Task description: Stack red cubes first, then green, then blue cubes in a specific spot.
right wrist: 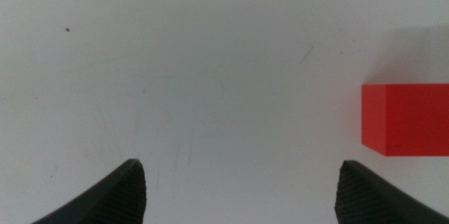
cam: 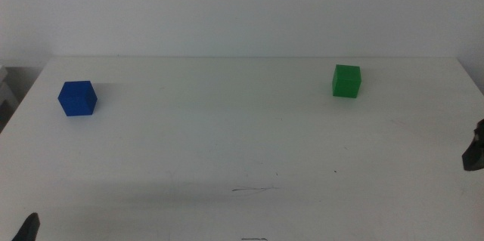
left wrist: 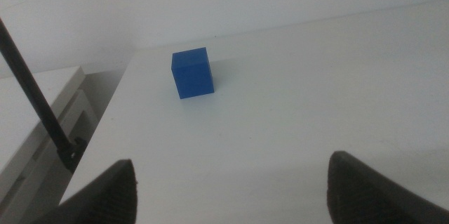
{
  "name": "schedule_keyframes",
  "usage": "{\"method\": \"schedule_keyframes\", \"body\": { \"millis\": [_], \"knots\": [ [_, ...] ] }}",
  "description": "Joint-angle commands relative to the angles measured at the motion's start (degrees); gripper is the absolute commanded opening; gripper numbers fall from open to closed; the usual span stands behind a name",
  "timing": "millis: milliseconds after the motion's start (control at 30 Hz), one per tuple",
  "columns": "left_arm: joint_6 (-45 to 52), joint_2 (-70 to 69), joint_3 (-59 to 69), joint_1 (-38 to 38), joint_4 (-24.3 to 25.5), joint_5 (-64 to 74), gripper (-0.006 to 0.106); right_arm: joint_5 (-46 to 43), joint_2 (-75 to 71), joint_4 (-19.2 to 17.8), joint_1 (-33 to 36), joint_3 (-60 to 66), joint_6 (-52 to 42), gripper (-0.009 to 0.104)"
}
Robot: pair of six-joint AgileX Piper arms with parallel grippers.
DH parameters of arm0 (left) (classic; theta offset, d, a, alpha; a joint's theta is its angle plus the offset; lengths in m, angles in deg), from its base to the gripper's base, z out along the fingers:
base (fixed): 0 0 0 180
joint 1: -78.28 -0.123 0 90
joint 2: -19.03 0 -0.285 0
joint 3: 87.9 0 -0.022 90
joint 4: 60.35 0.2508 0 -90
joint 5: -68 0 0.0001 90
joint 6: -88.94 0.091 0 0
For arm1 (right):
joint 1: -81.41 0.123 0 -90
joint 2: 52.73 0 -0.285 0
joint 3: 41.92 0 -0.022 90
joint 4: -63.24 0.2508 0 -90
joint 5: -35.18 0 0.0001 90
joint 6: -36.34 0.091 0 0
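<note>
The blue cube [cam: 77, 98] rests on the white table at the far left, also seen as the blue cube [left wrist: 192, 73] ahead of my open left gripper [left wrist: 231, 182]. Right of centre toward the back of the table stands the green cube [cam: 346, 81]. The red cube [right wrist: 407, 119] appears only in the right wrist view, close beside my open right gripper [right wrist: 242, 185], with nothing between the jaws. In the middle view the left gripper [cam: 26, 228] shows at the bottom left corner and the right gripper [cam: 474, 150] at the right edge.
The white table [cam: 242, 143] has a small dark scratch mark [cam: 253, 190] near its front. A dark rod [left wrist: 38, 97] and a grey shelf stand beside the table's left edge in the left wrist view.
</note>
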Motion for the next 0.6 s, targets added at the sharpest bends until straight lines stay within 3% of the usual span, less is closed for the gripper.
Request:
{"method": "schedule_keyframes", "body": {
  "millis": [0,267,567],
  "knots": [
    [-0.27,-1.45,-0.07,0.0,-0.6,-4.37,0.092,-1.79,0.54,0.04,-0.39,-2.07,-0.13,0.094],
    [-0.27,-1.45,-0.07,0.0,-0.6,-4.37,0.092,-3.06,2.48,-1.41,-0.43,-3.18,-0.14,0.093],
    [-0.27,-1.45,-0.07,0.0,-0.6,-4.37,0.092,8.37,8.2,-12.88,-1.38,-5.57,0.9,0.089]
  ]
}}
